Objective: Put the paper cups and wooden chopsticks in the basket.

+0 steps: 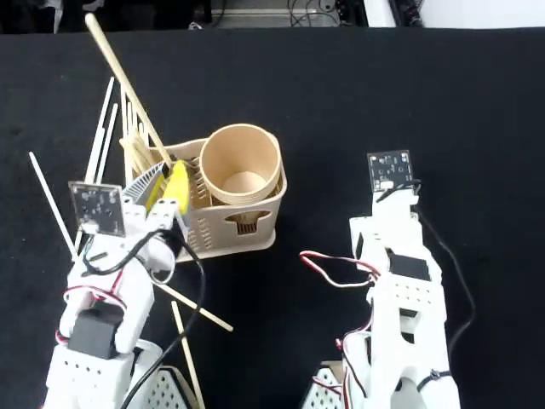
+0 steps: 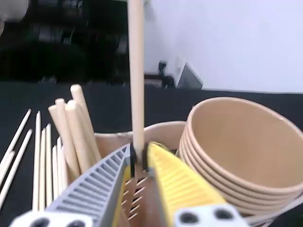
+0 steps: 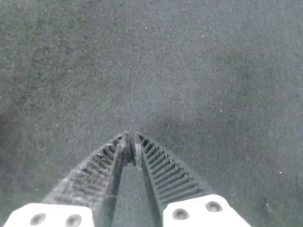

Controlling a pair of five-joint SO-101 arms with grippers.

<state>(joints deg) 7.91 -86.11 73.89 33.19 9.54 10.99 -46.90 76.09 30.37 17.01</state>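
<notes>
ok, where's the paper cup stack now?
High view: the tan paper cup stack sits in the right half of the beige slotted basket, beside the left gripper.

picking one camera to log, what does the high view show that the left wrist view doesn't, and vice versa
The high view adds the right arm and loose chopsticks lying on the table beside the left arm. The left wrist view adds the nested rims that mark the paper cups as a stack. Both show the left gripper shut on the held chopstick above the basket, with standing chopsticks in it.
</notes>
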